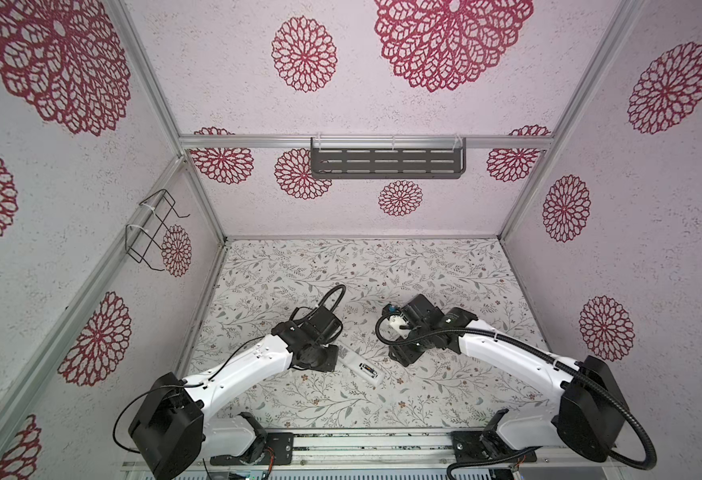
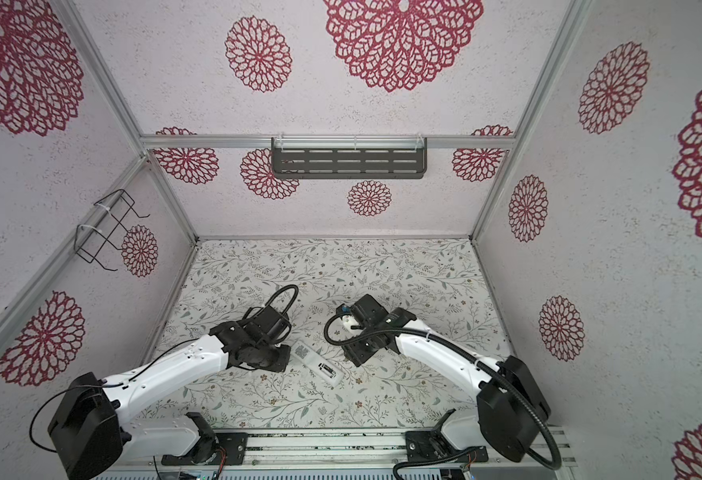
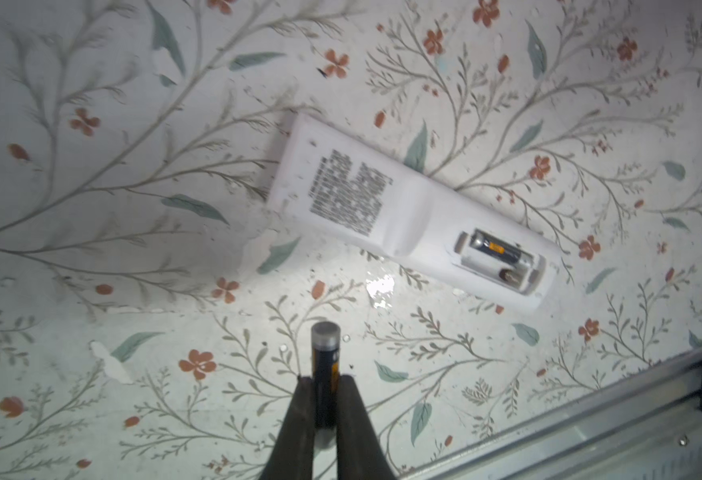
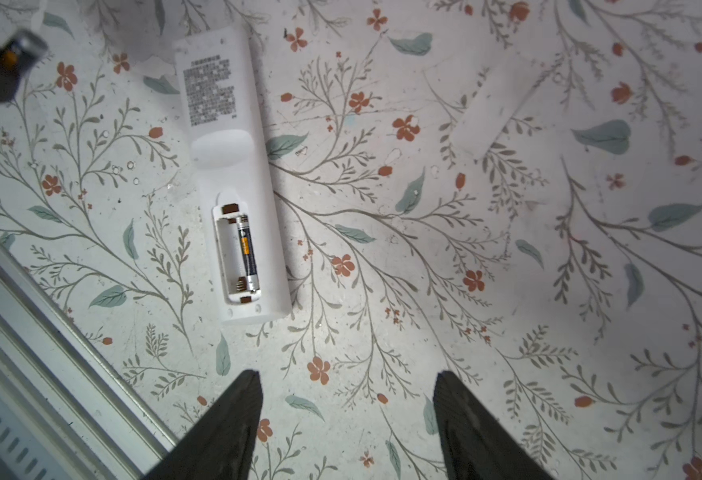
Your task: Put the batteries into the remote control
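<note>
Left wrist view: the slim white plastic remote control [image 3: 403,208] is laid label-up on the floral tabletop [image 3: 112,270], its battery bay [image 4: 231,249] exposed for loading. 1 dark cylindrical battery [image 3: 495,247] is seated; 1 slot [image 3: 507,274] stands empty. Another such battery [image 3: 325,353] is clamped, tip protruding, by the left pincer [image 3: 326,380], presumably for that slot. The right pincer [image 4: 346,374] is held open and empty nearby.

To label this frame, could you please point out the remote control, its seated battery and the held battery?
remote control [image 4: 224,153]: right wrist view, bare white back.
seated battery [image 4: 246,253]: right wrist view, orange-marked middle.
held battery [image 3: 325,360]: left wrist view, exposed dark shaft.
</note>
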`<state>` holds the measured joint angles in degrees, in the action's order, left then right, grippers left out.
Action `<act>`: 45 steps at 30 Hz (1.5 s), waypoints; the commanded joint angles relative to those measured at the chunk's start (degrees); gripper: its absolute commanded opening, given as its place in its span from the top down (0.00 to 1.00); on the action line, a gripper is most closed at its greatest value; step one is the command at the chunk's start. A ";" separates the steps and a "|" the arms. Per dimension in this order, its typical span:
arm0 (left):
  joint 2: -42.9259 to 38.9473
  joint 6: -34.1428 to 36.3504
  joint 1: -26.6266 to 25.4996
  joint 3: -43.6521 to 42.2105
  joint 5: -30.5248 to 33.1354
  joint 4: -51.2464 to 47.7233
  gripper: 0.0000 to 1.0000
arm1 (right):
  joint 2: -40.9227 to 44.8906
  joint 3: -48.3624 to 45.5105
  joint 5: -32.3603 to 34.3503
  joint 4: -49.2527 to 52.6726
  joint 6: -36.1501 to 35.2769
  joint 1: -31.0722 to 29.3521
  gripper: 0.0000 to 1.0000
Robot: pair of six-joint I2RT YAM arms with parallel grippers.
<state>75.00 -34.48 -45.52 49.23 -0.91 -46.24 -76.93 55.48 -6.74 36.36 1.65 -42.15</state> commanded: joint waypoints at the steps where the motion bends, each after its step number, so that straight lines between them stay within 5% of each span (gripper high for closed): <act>1: 1.45 -1.09 -5.63 0.28 -0.09 0.26 0.87 | 3.81 -1.21 -0.59 -1.98 3.03 2.66 0.30; 12: 10.55 -0.80 -21.28 2.18 -4.34 3.70 0.87 | 23.18 -18.80 -10.03 -17.69 8.08 2.64 0.26; 16: 10.50 -2.53 -23.66 -0.19 -5.90 7.16 0.84 | 24.38 -20.52 -8.27 -19.65 10.97 -0.86 0.27; 21: 9.20 -3.39 -23.88 -3.27 -5.51 9.14 0.78 | 25.27 -23.40 -3.44 -20.72 13.55 -6.73 0.27; 30: 3.25 -4.96 -22.58 -5.62 -0.79 9.77 0.35 | 23.75 -25.94 -1.14 -21.14 17.94 -15.75 0.27; 34: -4.48 -6.78 -19.57 -10.18 -2.32 13.60 0.29 | 23.31 -25.42 0.82 -20.51 18.58 -20.80 0.27; 45: -13.30 -4.93 -16.09 -13.37 -5.25 13.41 0.27 | 18.72 -22.76 0.69 -21.66 11.96 -22.45 0.28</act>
<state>62.83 -40.23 -62.19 35.68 -4.93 -33.91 -56.84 31.35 -6.68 16.86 16.53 -64.10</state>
